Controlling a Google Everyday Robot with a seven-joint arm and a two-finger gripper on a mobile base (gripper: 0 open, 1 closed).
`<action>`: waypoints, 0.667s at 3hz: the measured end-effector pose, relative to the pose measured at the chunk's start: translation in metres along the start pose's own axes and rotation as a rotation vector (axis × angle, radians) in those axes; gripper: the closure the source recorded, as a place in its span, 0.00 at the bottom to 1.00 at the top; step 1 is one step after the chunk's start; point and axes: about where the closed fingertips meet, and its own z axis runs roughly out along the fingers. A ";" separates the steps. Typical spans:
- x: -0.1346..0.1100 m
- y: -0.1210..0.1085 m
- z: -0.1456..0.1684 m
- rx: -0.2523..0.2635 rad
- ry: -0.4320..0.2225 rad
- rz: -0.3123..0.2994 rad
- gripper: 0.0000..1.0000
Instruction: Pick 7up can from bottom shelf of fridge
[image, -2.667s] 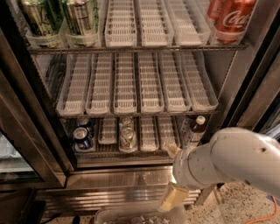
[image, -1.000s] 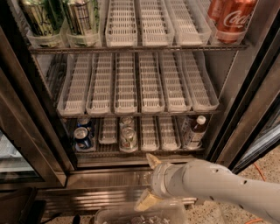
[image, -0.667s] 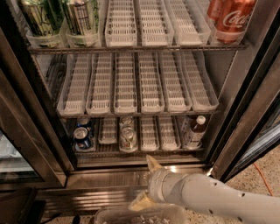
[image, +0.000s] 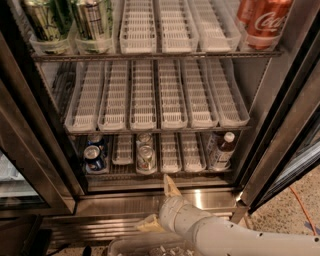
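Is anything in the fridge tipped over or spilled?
No, nothing stands out. On the bottom shelf the 7up can, the blue cans and the brown bottle all stand upright, with no spill visible. The gripper hangs open in front of the shelf's ledge, apart from the cans.

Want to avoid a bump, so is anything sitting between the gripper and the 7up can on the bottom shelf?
No item blocks it. The gripper, fingers spread, is below and in front of the bottom shelf; the 7up can stands at the front of its lane. Only the steel front ledge lies between them.
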 end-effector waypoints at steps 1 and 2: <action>-0.013 -0.014 0.017 0.110 -0.075 0.028 0.00; -0.022 -0.037 0.022 0.235 -0.129 0.049 0.00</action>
